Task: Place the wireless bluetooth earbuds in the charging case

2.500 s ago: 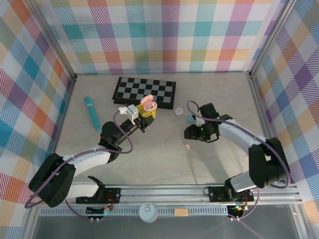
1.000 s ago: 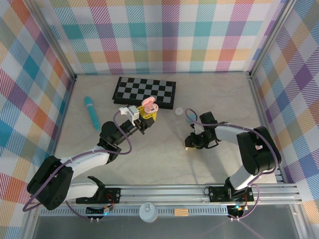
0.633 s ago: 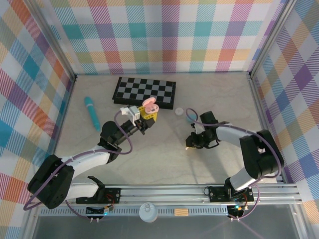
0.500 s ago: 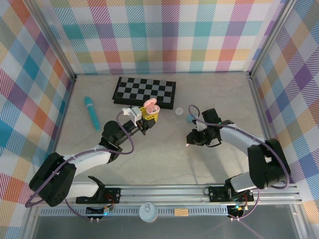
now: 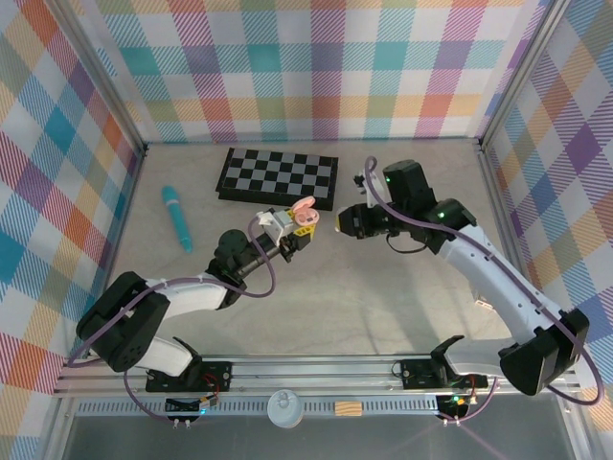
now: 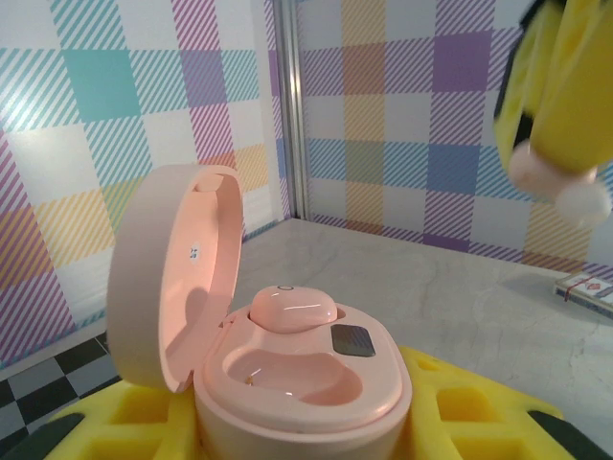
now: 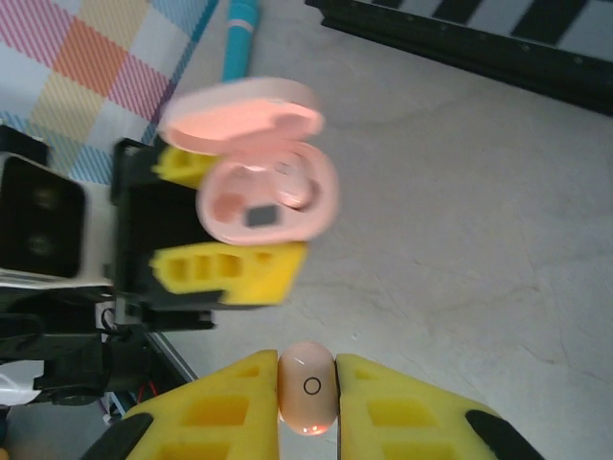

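Roughly halfway, I'd say. The left gripper (image 5: 293, 230) has its jaws clamped on the open pink charging case (image 6: 306, 422), holding it up just near of the checkerboard (image 5: 278, 177) with the lid (image 6: 172, 273) flipped back. One pink earbud (image 6: 292, 307) already sits in its well, and the other well (image 6: 297, 374) looks empty. The right gripper (image 7: 308, 364) is pinching the second earbud (image 7: 308, 395) between its yellow fingers (image 7: 225, 407), hanging just right of the case and not touching it. What's left is lining it up over the empty well and seating it.
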You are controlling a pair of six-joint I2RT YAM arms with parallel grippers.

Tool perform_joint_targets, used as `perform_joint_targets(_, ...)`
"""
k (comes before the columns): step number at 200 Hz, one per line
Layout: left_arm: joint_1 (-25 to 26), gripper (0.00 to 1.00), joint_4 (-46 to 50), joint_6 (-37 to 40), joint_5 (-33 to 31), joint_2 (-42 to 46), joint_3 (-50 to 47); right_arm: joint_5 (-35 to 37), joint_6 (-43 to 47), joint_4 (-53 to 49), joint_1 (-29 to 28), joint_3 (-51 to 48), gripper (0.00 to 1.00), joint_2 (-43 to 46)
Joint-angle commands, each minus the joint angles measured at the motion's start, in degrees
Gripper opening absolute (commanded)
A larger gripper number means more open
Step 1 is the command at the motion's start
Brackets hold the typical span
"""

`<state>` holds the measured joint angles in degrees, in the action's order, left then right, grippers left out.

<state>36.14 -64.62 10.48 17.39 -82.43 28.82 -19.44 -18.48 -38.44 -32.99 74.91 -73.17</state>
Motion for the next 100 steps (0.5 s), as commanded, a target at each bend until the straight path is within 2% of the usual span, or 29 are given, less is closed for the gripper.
perform_joint_targets(1,0.7,0.29,-2.1,3.0,-0.1,-0.6,2.2,2.5,1.8,-2.6,-2.8,5.2,0.18,-4.3)
perform_joint_targets(43,1.2,0.29,-0.9,3.9,-0.2,-0.8,2.6,2.8,3.0,-0.6,-5.0,10.8,0.18,-10.9)
perform_joint_targets(100,1.3,0.29,0.0,4.1,0.0,-0.3,2.6,2.1,3.4,0.3,-5.0,13.3,0.18,-14.2)
